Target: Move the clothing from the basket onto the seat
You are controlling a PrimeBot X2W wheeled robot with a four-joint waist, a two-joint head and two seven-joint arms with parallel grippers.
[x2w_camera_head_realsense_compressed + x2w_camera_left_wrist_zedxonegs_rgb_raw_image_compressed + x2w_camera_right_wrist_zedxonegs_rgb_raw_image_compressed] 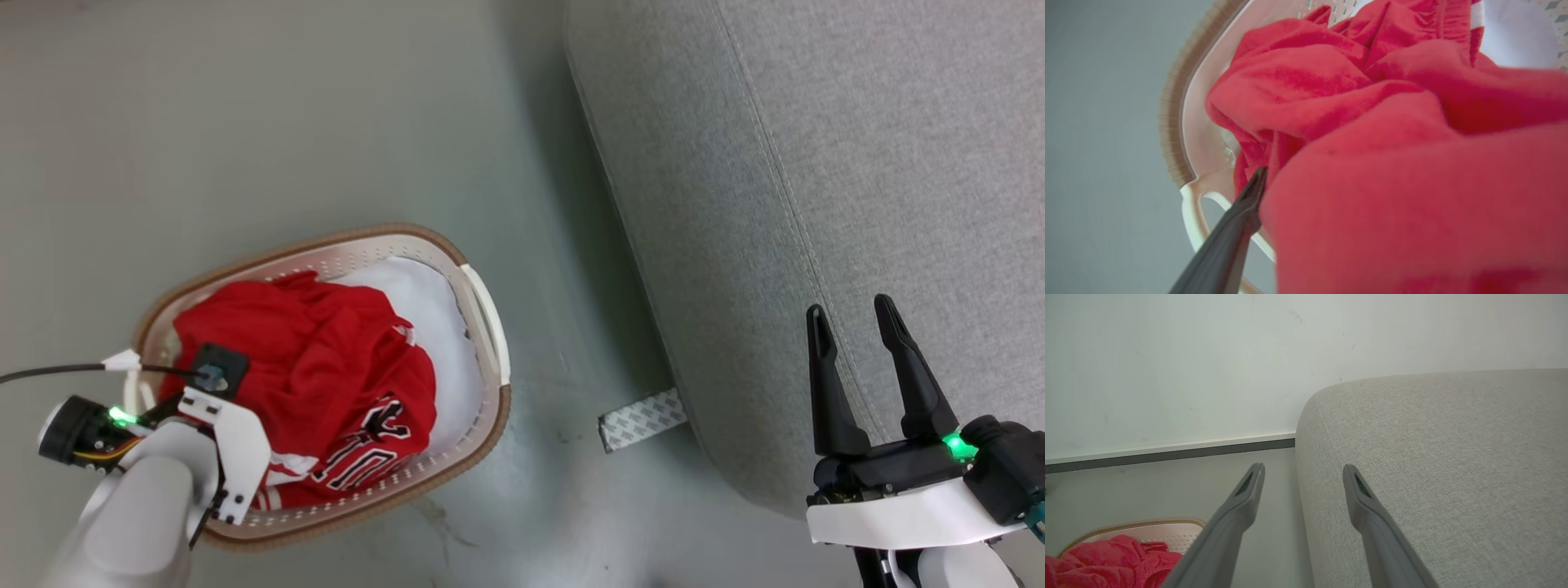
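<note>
Soft red clothing (326,367), perforated plastic basket (490,327), woven-fabric seat (816,163).

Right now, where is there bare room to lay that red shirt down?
Bare: the grey seat top around the open right gripper, and the floor between basket and seat, apart from a small patterned strip. Crowded: the basket, heaped with clothing, left gripper in it.

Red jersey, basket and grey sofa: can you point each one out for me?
Red jersey (318,359): head view, on the crumpled red fabric at the middle of the pile.
Basket (500,412): head view, on its brown rim, lower right.
Grey sofa (816,163): head view, on its bare upholstered top.
</note>
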